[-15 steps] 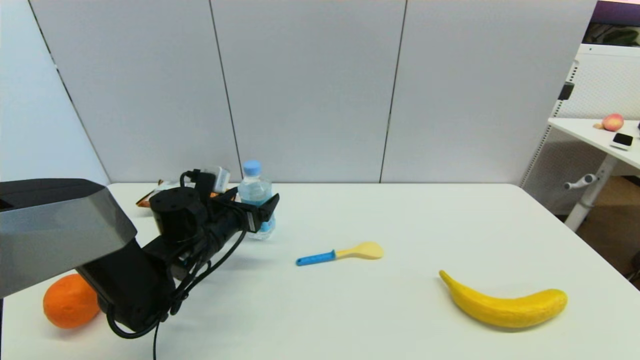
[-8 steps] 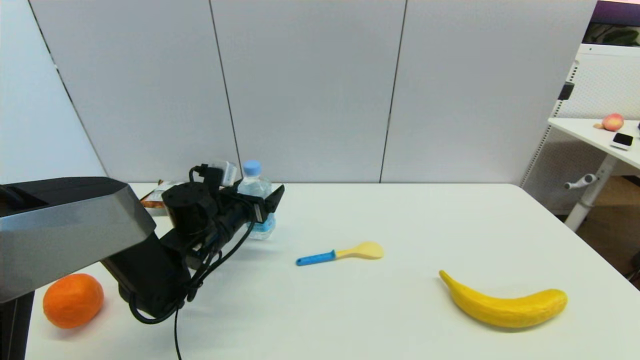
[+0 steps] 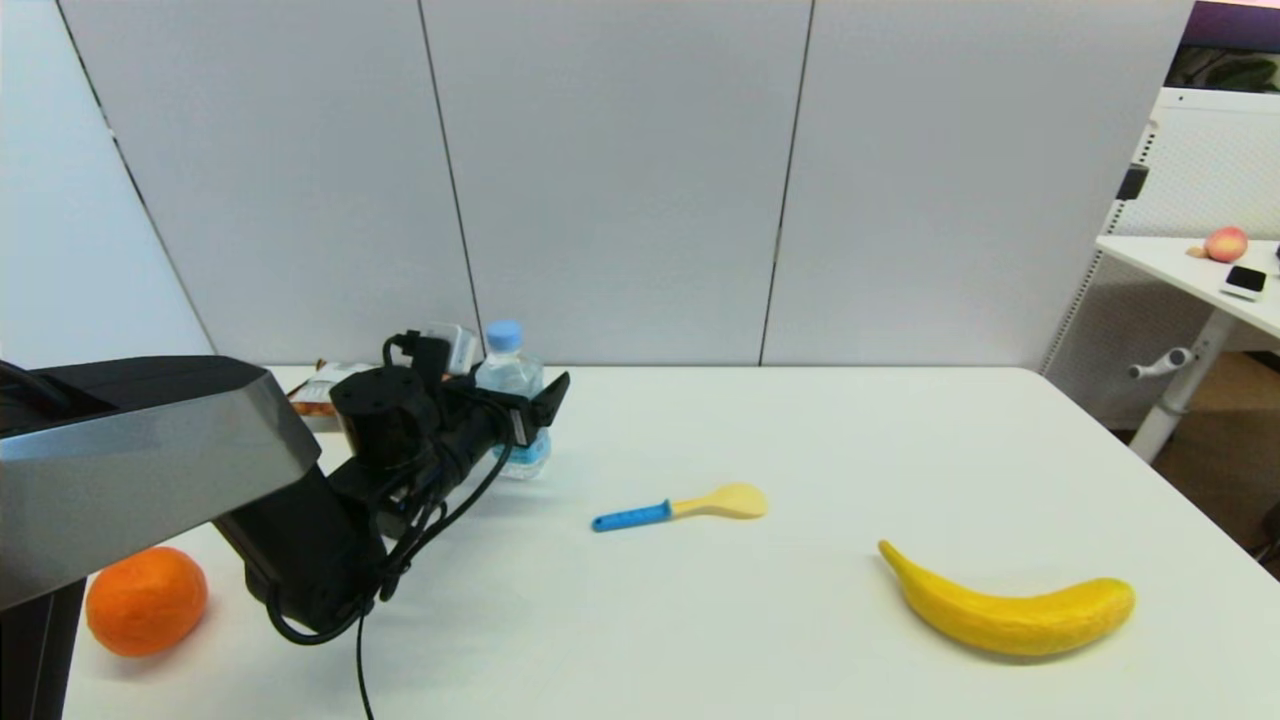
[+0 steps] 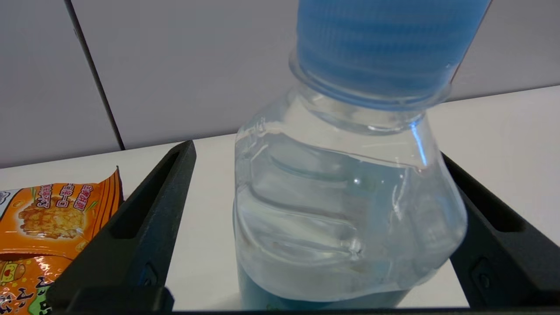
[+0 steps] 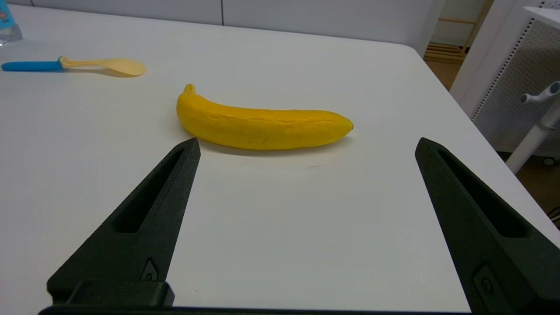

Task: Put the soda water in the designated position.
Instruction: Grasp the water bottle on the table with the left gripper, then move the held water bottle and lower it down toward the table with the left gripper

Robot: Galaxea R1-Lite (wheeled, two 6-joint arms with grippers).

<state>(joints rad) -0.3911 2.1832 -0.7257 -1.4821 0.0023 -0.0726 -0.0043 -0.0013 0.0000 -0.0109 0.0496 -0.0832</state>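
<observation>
The soda water [image 3: 508, 372] is a small clear bottle with a light blue cap, standing upright at the far left of the white table [image 3: 800, 440]. My left gripper [image 3: 515, 400] is open around its body, one finger on each side. In the left wrist view the soda water [image 4: 341, 210] fills the space between the fingers of my left gripper [image 4: 317, 151], lying close to one finger, with a gap to the other. My right gripper [image 5: 306, 142] hangs open and empty over the table, just short of the banana [image 5: 258, 124].
An orange [image 3: 145, 600] lies at the near left by the left arm. A blue-handled spoon [image 3: 680, 505] lies mid-table and a banana [image 3: 1010, 610] at the near right. An orange snack packet [image 4: 48, 218] lies beside the bottle near the back wall.
My left arm has reached farther toward the back of the table, so its open fingers now sit deeper around the bottle. The bottle has stayed in place.
</observation>
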